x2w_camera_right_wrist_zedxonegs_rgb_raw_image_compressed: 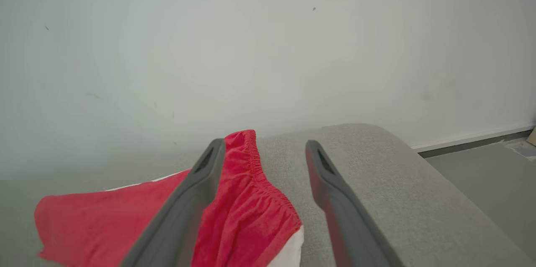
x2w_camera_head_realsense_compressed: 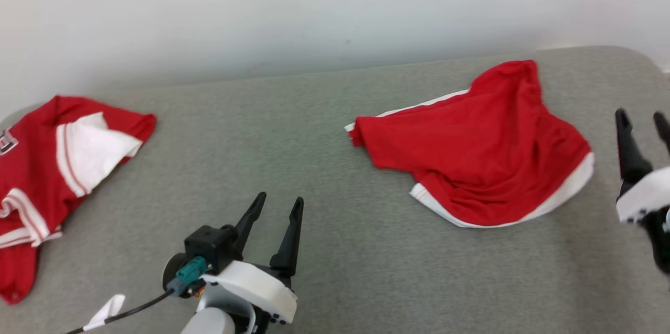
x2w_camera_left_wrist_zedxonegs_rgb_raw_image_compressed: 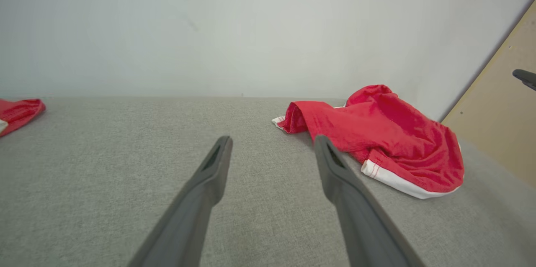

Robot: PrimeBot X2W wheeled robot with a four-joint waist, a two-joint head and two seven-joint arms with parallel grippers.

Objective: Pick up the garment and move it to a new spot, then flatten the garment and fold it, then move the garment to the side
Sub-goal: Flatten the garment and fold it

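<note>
Far left, a red and white jersey (x2w_camera_head_realsense_compressed: 52, 166) lies crumpled at the edge of the grey surface (x2w_camera_head_realsense_compressed: 335, 271), well apart from the action. Moving in, the left fingers (x2w_camera_head_realsense_compressed: 291, 234) hang low over bare cloth, spread wide apart and holding nothing. There's a long open stretch of grey between them and the target.

And here it is, right of centre: the red shorts (x2w_camera_head_realsense_compressed: 481, 151) with white trim, lying loose and rumpled on the surface toward its far right corner. Their long axis runs roughly left to right across the surface. One end points back toward the left arm, and the waistband is bunched up at the far side near the wall.

At the right edge, the right fingers (x2w_camera_head_realsense_compressed: 628, 151) are also spread apart and empty, just beside the shorts' right hem. The right wrist view looks straight along that gathered waistband.

So the shorts look placed but not flattened. The right arm is clearly the nearer one; the left would have to reach rightward to take the other end for a spread.
</note>
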